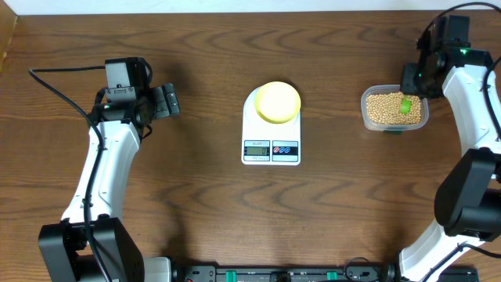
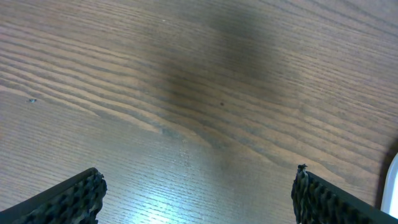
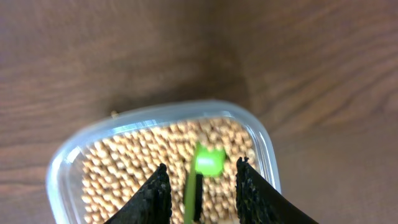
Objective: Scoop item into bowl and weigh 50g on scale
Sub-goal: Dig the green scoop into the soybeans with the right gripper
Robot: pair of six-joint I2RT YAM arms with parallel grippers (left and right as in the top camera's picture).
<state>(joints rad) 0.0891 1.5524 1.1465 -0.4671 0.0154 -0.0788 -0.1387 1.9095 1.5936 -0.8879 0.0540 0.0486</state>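
Note:
Tan beans (image 1: 385, 108) fill a clear plastic container (image 1: 366, 110) at the right; they also show in the right wrist view (image 3: 137, 168). A green scoop (image 1: 406, 105) lies in the beans, seen between my right fingers (image 3: 208, 163). My right gripper (image 3: 200, 180) is open, its fingers on either side of the scoop, apart from it. The pale yellow bowl (image 1: 277, 101) stands on the white scale (image 1: 271, 150) at the table's middle. My left gripper (image 1: 167, 100) is open and empty over bare wood at the left (image 2: 199, 186).
The brown wooden table (image 1: 196, 204) carries everything. A black cable (image 1: 59, 86) runs to the left arm. The right arm's white links (image 1: 477, 102) stand along the right edge. The scale's white edge shows at the far right of the left wrist view (image 2: 393, 186).

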